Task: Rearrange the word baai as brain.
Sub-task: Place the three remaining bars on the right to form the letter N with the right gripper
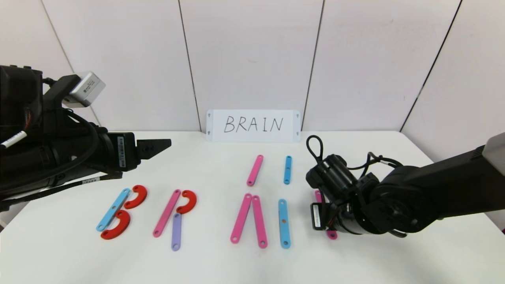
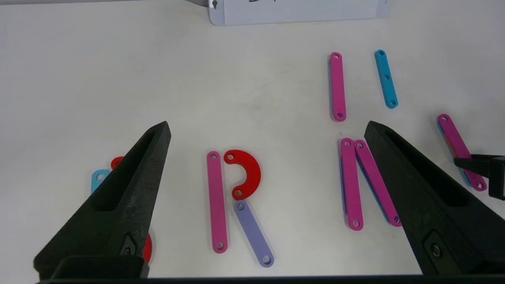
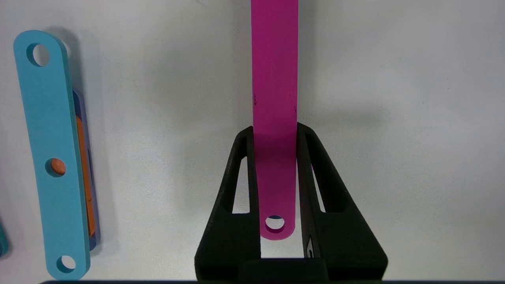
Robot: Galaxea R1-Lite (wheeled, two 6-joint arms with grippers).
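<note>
The right pincer (image 3: 276, 197) was clamped on a pink strip (image 3: 274, 79) lying on the desk (image 1: 355, 260) right of the blue strip (image 1: 284, 223). It should be let go there. The left pincer (image 2: 268, 189) hovered apart over the R.

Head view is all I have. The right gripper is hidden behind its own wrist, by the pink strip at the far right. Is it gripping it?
Observer: Yes. The right wrist view shows the right gripper shut on the pink strip, one finger on each long edge, near its hole end.
Operator: Left gripper? It's side-on for me.
Observer: The left gripper is open wide above the table and holds nothing.
Operator: Anything odd about the blue strip beside that pink one?
Observer: The blue strip shows orange through its middle hole and along one edge, so something lies under it.
</note>
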